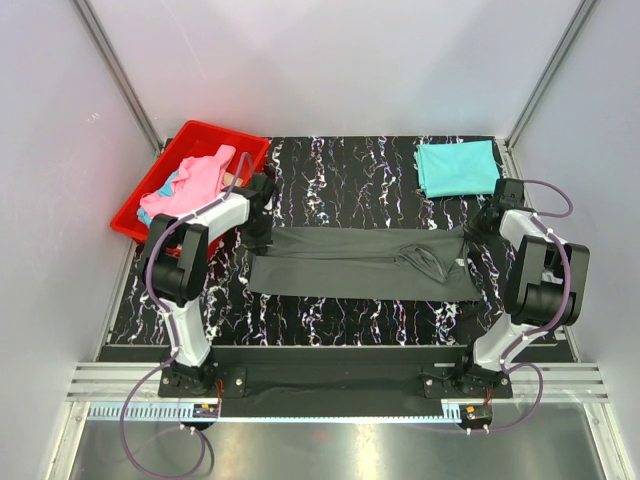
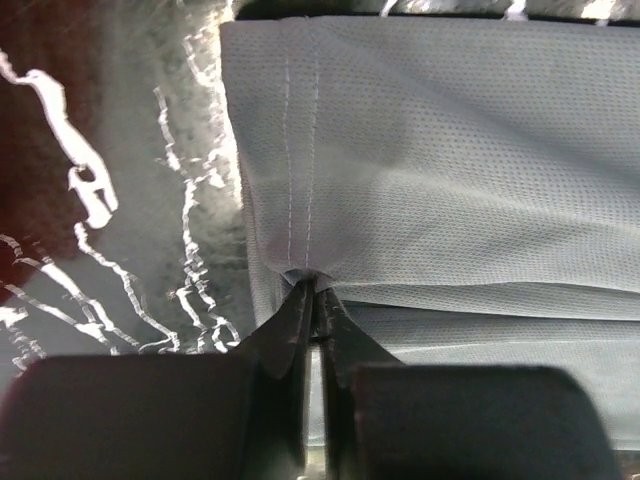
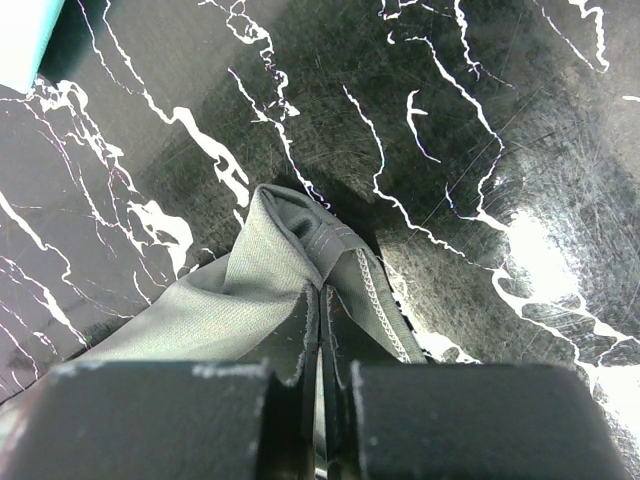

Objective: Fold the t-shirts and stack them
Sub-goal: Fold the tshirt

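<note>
At mid-frame, the grey shirt (image 1: 360, 262) is pinched at both ends by left gripper (image 1: 262, 238) and right gripper (image 1: 479, 232).

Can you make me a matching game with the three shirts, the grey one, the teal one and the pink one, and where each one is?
Things:
1. grey t-shirt
2. teal t-shirt
3. pink t-shirt

Places:
A. in the red bin
B. folded at the far right corner of the table
C. spread out in the middle

Pairs: 1-C, 2-B, 3-A
</note>
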